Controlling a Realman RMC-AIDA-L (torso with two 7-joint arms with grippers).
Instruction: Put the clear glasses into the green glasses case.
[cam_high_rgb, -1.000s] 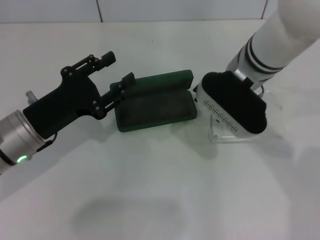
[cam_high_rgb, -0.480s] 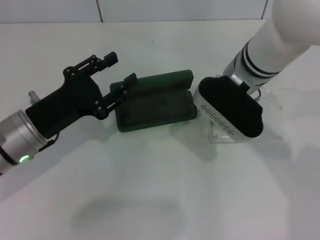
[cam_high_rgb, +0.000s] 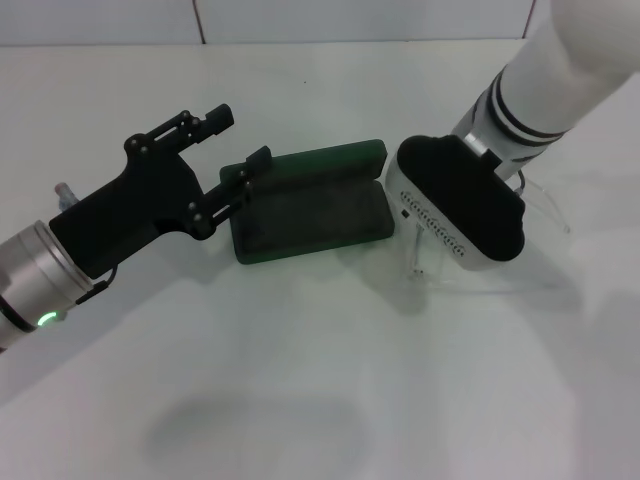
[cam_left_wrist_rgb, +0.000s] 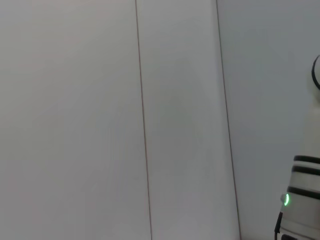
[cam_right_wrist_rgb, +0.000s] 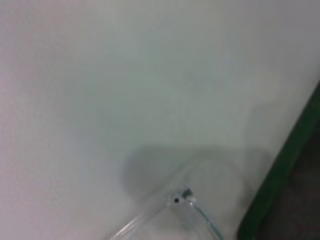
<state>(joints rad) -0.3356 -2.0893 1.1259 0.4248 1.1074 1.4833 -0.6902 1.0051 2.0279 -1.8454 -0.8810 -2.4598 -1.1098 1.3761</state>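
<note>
Surface: you have a plain white tabletop (cam_high_rgb: 300, 400), matt, meeting a white panelled wall (cam_high_rgb: 360, 20) at the far edge; the left wrist view gives you only that pale wall with thin vertical seams (cam_left_wrist_rgb: 142, 125) and a slice of the white right arm with a green light (cam_left_wrist_rgb: 286, 200).

Item one: the dark green, hard, oblong hinged glasses case (cam_high_rgb: 312, 202) lies open at the table's middle, lid tipped back on the far side, darker lining facing up; in the right wrist view its green rim (cam_right_wrist_rgb: 280, 175) cuts across one corner.

Item two: the clear, colourless plastic-framed glasses (cam_high_rgb: 520, 275) sit just to the right of the case, outside it, mostly hidden beneath the right arm's wrist; you see thin transparent arms showing past the wrist on the near and right sides; the right wrist view shows a see-through hinge corner (cam_right_wrist_rgb: 180, 197) above the white surface, close by the case rim.

Left gripper (cam_high_rgb: 238, 140): black, reaching in from the left at a low slant; its two fingers are spread apart, one (cam_high_rgb: 210, 118) beyond the case's far left corner, the other (cam_high_rgb: 250, 165) over the case's left end; it holds nothing.

Right gripper: hidden under the white-and-black wrist housing (cam_high_rgb: 460, 210), which hangs over the glasses beside the case's right end; you cannot tell how its fingers stand.
</note>
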